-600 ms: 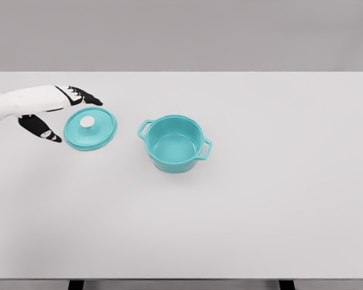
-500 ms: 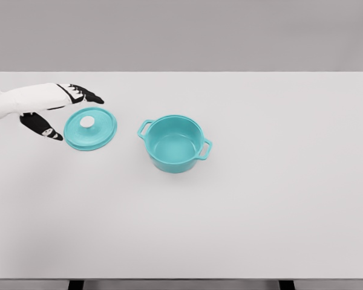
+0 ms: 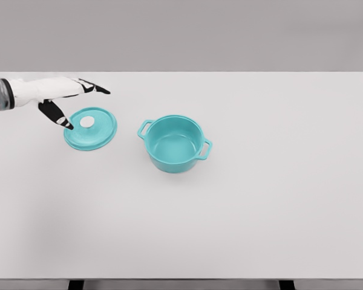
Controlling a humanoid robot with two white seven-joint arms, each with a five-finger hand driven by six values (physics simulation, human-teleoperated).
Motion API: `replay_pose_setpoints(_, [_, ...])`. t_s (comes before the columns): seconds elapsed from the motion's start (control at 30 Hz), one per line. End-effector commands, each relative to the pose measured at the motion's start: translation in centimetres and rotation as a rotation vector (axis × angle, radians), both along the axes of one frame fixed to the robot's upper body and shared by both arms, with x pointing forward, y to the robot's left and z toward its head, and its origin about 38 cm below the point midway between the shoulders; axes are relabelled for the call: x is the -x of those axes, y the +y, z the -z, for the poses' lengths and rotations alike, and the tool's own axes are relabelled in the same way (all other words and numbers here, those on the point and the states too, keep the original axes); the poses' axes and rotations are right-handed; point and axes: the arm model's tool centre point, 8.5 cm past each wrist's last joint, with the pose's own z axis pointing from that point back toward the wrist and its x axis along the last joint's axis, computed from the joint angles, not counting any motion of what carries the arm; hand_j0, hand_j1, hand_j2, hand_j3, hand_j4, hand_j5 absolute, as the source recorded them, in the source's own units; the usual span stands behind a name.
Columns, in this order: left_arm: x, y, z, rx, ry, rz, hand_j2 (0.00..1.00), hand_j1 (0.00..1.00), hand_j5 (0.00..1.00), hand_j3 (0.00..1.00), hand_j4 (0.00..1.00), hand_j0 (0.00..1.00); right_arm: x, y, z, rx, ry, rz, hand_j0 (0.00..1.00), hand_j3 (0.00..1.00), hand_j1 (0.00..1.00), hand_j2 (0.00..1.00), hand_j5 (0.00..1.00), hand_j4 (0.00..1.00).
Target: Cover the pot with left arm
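Left hand point(image 3: 65, 99) comes in from the left edge, fingers spread and holding nothing — the black fingers point(image 3: 94, 87) point right above the lid's far side, the thumb point(image 3: 55, 115) angles down over its left rim (contact can't be told from this view). Teal lid point(image 3: 91, 128) lies flat on the white table point(image 3: 260, 199), white knob point(image 3: 86, 122) facing up. Teal pot point(image 3: 175, 144) stands upright to the lid's right, near but apart — uncovered, with nothing visible inside, one handle toward the lid, the other on the opposite side.
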Motion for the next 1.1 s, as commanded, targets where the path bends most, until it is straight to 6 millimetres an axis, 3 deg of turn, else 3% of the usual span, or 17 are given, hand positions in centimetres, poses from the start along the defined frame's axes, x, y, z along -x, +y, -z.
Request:
replay_pose_setpoints(0.0, [-0.4,0.3,2.0,-0.046,0.038,-0.029,1.0,1.0,1.0,1.0,1.0,1.0,0.0,0.0,0.0,-0.001,-0.001,-0.001,1.0,1.0,1.0,1.0,1.0,1.0])
replay_pose_setpoints(0.17, [-0.5,0.0,2.2,-0.038,0.041,-0.028,1.0,1.0,1.0,1.0,1.0,1.0,0.0,0.0,0.0,0.0,0.001,-0.001,1.0,1.0,1.0,1.0,1.0,1.0])
replay_pose_setpoints(0.3, [-0.9,-1.1,2.8,-0.019,0.051,-0.023,0.92,0.92,0.92,0.92,0.92,0.92,0.0,0.0,0.0,0.0,0.001,-0.001,1.0,1.0,1.0,1.0,1.0,1.0])
replay_pose_setpoints(0.47, [-1.6,0.4,3.7,-0.017,0.084,-0.091,0.92,0.92,0.92,0.92,0.92,0.92,0.0,0.0,0.0,0.0,0.001,-0.001,1.0,1.0,1.0,1.0,1.0,1.0])
replay_pose_setpoints(0.57, [-1.9,-0.8,4.6,-0.009,0.103,-0.085,0.92,0.92,0.92,0.92,0.92,0.92,0.0,0.0,0.0,-0.001,-0.001,-0.001,1.0,1.0,1.0,1.0,1.0,1.0])
replay_pose_setpoints(1.07, [-1.8,-0.3,4.4,-0.011,0.1,-0.094,0.91,0.91,0.91,0.91,0.91,0.91,0.0,0.0,0.0,0.0,0.001,-0.001,1.0,1.0,1.0,1.0,1.0,1.0])
